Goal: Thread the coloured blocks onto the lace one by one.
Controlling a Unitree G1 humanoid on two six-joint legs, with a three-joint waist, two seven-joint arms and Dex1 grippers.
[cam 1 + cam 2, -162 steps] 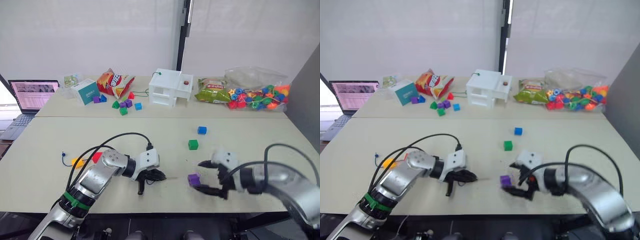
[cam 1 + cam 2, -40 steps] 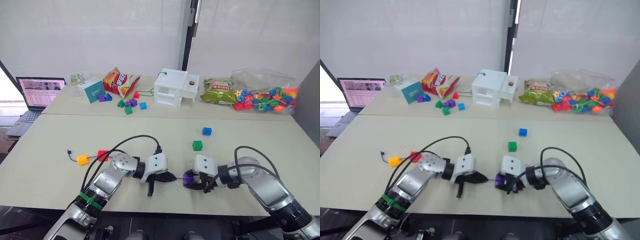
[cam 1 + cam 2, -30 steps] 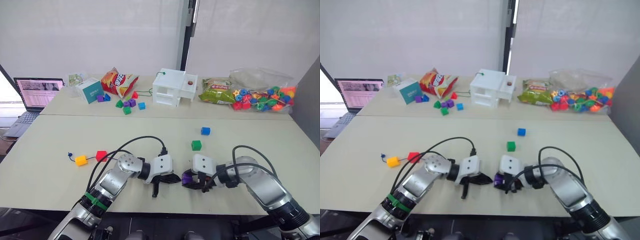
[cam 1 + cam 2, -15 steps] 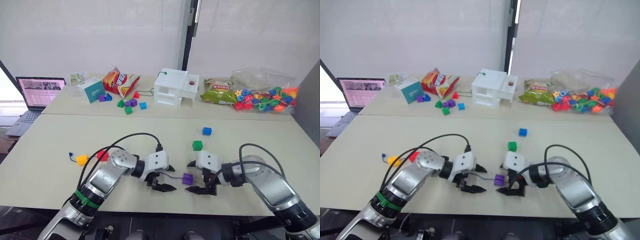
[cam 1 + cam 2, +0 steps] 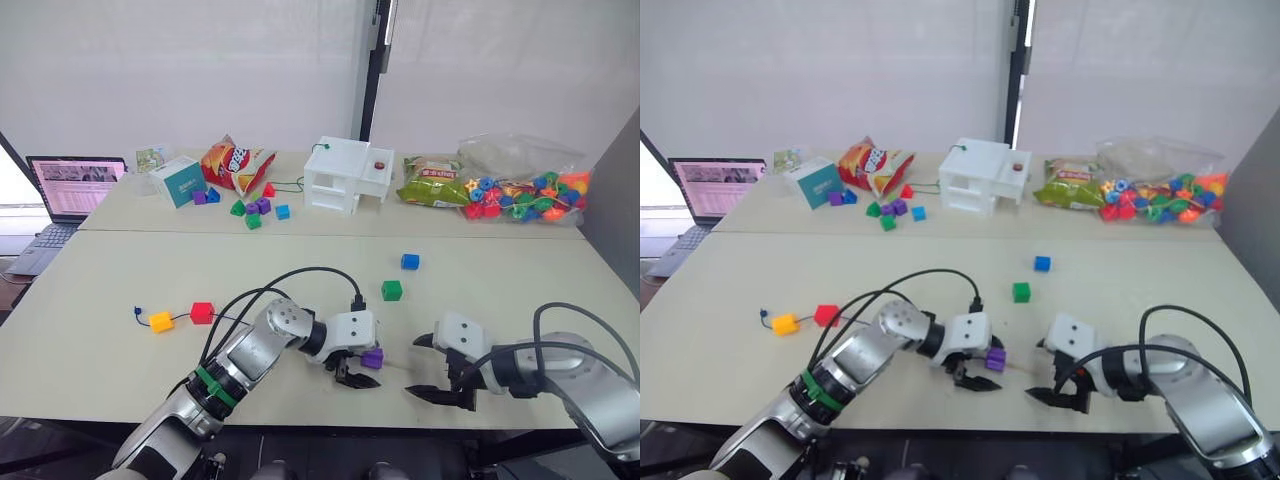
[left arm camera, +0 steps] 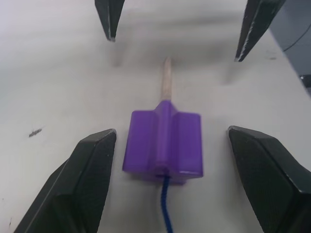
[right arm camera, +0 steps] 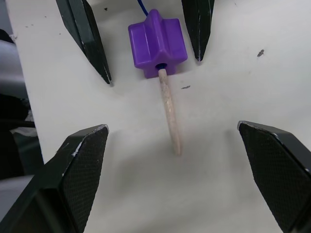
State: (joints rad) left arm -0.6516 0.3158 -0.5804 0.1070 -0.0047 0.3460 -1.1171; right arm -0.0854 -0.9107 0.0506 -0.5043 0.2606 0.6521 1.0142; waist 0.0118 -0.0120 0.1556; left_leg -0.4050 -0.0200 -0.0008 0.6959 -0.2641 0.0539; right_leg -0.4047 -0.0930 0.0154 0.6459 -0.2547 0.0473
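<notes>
Wood-coloured tip (image 7: 170, 116) of the lace (image 6: 164, 222) pokes out of the purple block (image 6: 163, 142) and points straight at the right gripper (image 5: 433, 368). That is the thing the next move turns on, I think. The purple block lies on the table (image 5: 100, 280), right between the two fingers of the left gripper (image 5: 350, 366), which are spread wide and do not touch it. The right gripper is just beside it, on the tip's side, and its fingers are spread wide too and hold nothing. The stiff tip lies flat on the table, and its long way runs from one gripper to the other, like a little bridge between them. It reaches into the gap between the right gripper's fingers, so the right gripper is the one closer to the tip, and the left gripper is the one closer to the block. The blue cord comes out of the back of the block and runs away toward the left arm. Farther along the lace, well apart from here, sit the red block (image 5: 202, 313) and the yellow-orange block (image 5: 161, 321), with the small knot (image 5: 137, 310) past them. The green block (image 5: 391, 290) and the blue block (image 5: 409, 261) wait loose on the table, farther back. My guess is the right gripper should pinch the tip across its thin side and pull it away from the block, while the left one keeps the block from sliding.
</notes>
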